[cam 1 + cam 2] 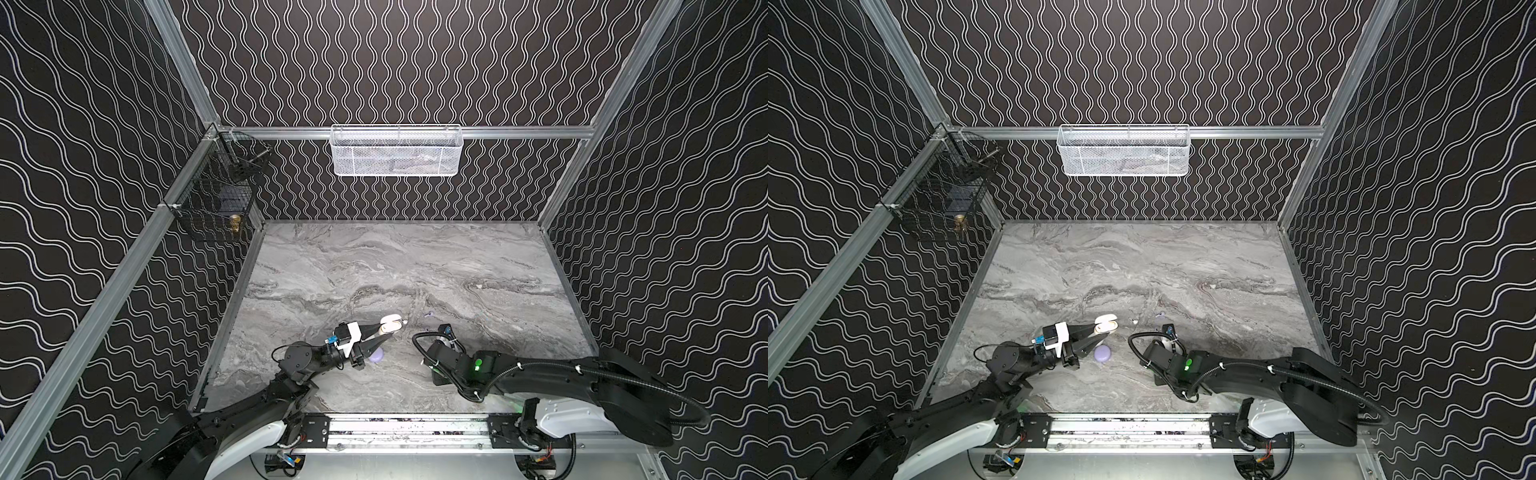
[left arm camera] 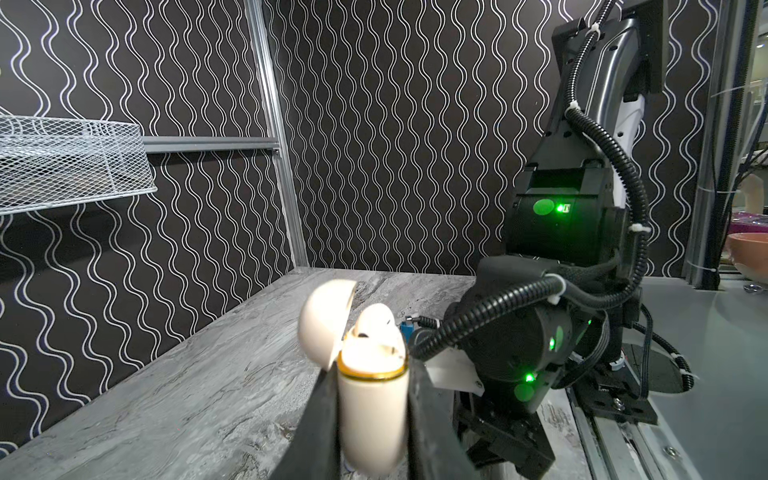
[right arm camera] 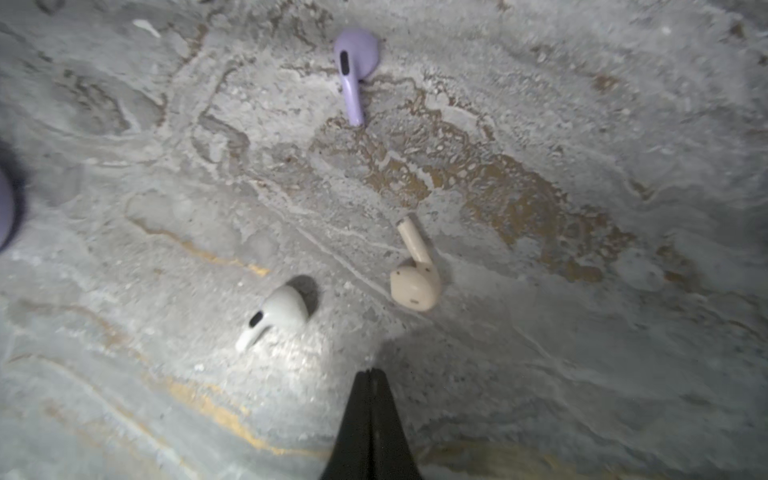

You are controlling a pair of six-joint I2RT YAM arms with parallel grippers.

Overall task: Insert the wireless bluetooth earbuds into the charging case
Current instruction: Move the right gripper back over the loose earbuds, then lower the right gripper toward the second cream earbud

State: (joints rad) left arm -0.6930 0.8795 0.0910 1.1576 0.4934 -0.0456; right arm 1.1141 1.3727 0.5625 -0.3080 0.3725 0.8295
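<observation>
L gripper (image 2: 371,388) clamps the open cream case (image 2: 372,419), lower centre in both top views, w/ seated earbud (image 2: 376,320) inside. R gripper (image 3: 371,374) is pinched shut, empty. White earbud (image 3: 282,311), cream earbud (image 3: 415,282) and purple earbud (image 3: 355,58) lie loose on the table (image 3: 582,374), so at least 3 left.

A grey marbled worktop (image 1: 415,266) is enclosed on three sides by black walls (image 1: 395,62) printed with white wavy lines. A white mesh basket (image 1: 396,151) is hung on the aluminium rail (image 1: 519,133) above the worktop's rear edge; something pale is seen through the mesh but cannot be made out. A black wire basket (image 1: 216,195) is fixed at the rear left corner, with a brass-coloured object (image 1: 235,223) kept low inside it. A metal track (image 1: 407,428) is laid along the front edge
</observation>
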